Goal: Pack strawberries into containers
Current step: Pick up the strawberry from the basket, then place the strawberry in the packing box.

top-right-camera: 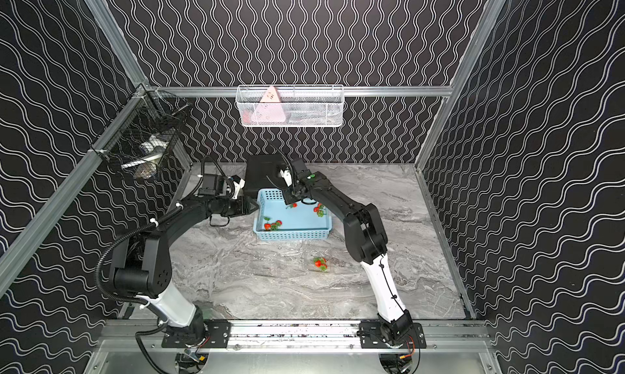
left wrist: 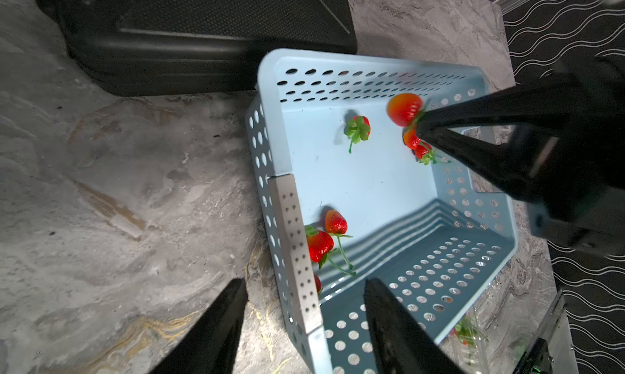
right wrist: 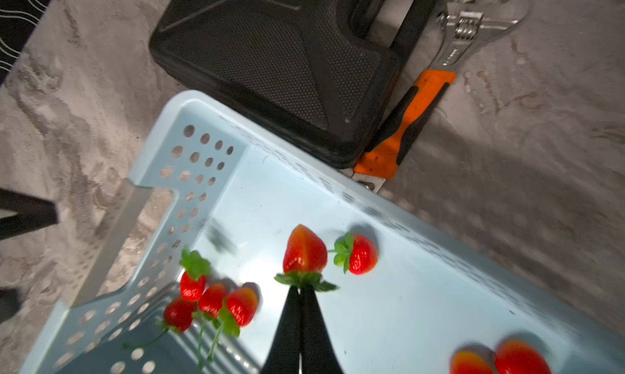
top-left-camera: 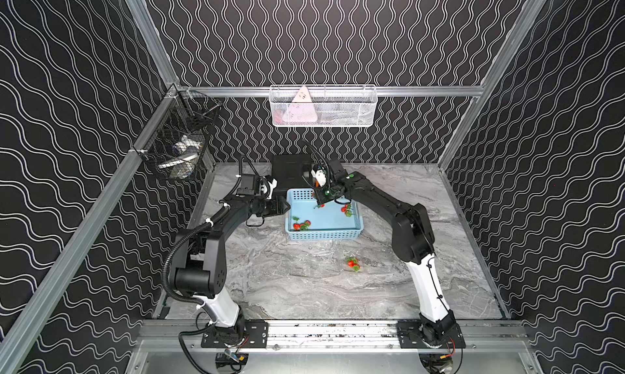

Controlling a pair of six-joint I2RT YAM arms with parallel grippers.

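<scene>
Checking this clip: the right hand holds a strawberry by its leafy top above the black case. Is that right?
No, wrong place. The right hand holds the strawberry by its leafy top above the blue basket; the right wrist view shows the basket's floor beneath it.

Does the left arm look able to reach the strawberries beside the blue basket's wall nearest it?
Probably yes: the left gripper hangs open astride that wall, the strawberries lie uncovered just inside; the right gripper is farther off.
</scene>
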